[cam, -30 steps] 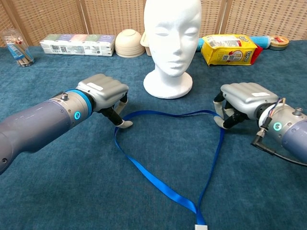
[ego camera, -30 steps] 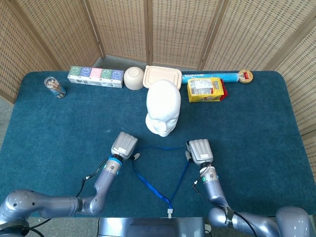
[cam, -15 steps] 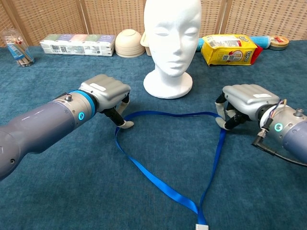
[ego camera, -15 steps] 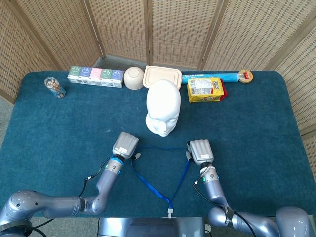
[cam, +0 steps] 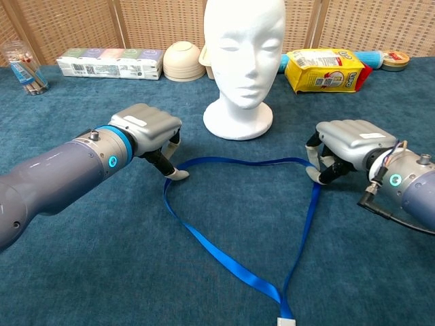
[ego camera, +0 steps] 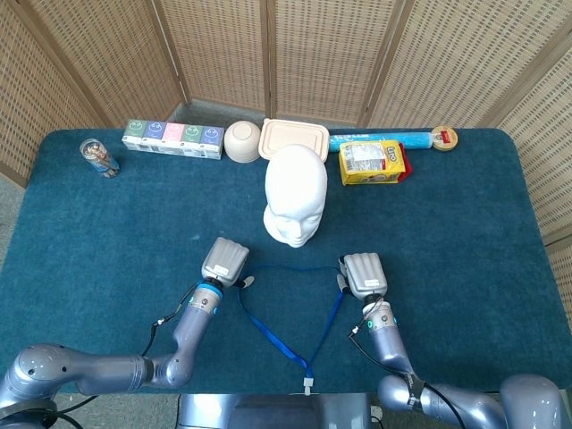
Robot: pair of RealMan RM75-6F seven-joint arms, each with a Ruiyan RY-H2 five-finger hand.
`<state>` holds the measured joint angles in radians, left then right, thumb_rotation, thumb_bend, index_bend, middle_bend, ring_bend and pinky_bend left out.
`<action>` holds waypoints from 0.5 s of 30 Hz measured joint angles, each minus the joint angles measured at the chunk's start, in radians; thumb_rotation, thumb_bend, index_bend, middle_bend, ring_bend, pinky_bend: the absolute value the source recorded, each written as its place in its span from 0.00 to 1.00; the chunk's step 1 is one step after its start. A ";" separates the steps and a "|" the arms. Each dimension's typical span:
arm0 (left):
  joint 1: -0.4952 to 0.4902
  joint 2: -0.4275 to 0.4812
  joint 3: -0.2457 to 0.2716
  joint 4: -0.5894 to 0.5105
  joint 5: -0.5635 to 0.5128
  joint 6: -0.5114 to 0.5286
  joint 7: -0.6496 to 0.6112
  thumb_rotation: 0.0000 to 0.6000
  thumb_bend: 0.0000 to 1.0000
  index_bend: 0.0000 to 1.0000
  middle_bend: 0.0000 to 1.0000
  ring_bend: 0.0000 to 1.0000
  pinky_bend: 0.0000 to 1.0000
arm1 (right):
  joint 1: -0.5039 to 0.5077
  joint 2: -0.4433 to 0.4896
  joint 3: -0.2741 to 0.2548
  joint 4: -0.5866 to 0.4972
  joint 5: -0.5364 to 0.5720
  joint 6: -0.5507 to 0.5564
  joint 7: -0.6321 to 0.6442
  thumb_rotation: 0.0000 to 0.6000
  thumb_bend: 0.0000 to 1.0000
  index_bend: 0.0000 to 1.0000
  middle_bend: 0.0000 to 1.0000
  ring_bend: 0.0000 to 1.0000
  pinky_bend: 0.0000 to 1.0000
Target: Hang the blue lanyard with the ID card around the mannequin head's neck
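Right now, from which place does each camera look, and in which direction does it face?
Head view: high above the near table edge, looking steeply down; shows both forearms, left hand and right hand.
Chest view: low at the near edge, looking obliquely down across the table at the mannequin head; shows both forearms and hands.
Shared: both hands pinching the blue lanyard flat on the table, the mannequin head, and the back row, including the yellow bag.

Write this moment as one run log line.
left hand: holds lanyard | right hand: holds lanyard | mannequin head: neck bare
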<state>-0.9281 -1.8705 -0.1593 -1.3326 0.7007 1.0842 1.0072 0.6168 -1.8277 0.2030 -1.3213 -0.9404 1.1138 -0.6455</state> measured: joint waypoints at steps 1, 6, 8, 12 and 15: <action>0.000 0.000 0.000 0.000 -0.002 0.000 0.001 0.51 0.24 0.71 1.00 1.00 1.00 | 0.000 0.000 0.000 -0.001 0.002 0.000 -0.001 1.00 0.55 0.68 0.89 1.00 1.00; 0.000 0.002 -0.004 -0.004 -0.017 -0.003 0.004 0.50 0.29 0.71 1.00 1.00 1.00 | 0.000 0.001 0.000 -0.004 0.006 0.001 -0.005 1.00 0.55 0.68 0.89 1.00 1.00; 0.000 0.005 -0.004 -0.007 -0.021 -0.004 0.008 0.51 0.33 0.71 1.00 1.00 1.00 | 0.000 0.001 0.000 -0.006 0.007 0.000 -0.003 1.00 0.55 0.68 0.89 1.00 1.00; 0.000 0.010 -0.005 -0.014 -0.029 -0.004 0.010 0.50 0.35 0.71 1.00 1.00 1.00 | 0.001 -0.001 0.002 -0.006 0.008 -0.001 -0.002 1.00 0.55 0.68 0.89 1.00 1.00; -0.001 0.013 -0.005 -0.015 -0.033 -0.004 0.013 0.51 0.36 0.71 1.00 1.00 1.00 | 0.002 -0.001 0.003 -0.008 0.009 -0.002 0.000 1.00 0.55 0.68 0.89 1.00 1.00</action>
<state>-0.9296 -1.8578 -0.1643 -1.3478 0.6680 1.0805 1.0197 0.6191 -1.8284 0.2064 -1.3289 -0.9314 1.1121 -0.6455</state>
